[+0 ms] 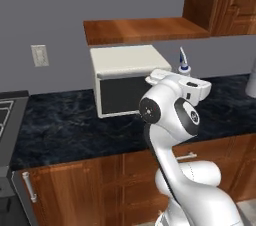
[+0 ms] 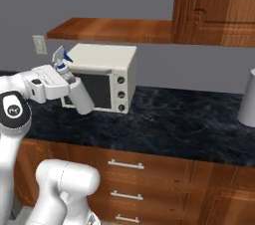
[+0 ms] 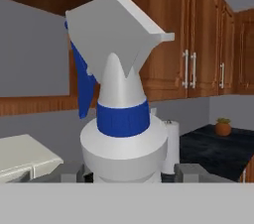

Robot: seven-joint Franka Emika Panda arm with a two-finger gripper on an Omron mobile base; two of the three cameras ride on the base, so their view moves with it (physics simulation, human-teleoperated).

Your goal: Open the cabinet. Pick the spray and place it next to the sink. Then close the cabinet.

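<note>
The gripper [image 2: 68,80] is pinching one spray [image 2: 74,89], carrying it tilted in front of one white microwave [image 2: 107,77] under one cabinet [image 2: 214,7].

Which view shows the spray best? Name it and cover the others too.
The right base view: there the spray shows whole, tilted in the hand in front of the microwave. The hand view shows its nozzle and neck close up, the body hidden. The left base view shows just its nozzle tip above the arm.
</note>
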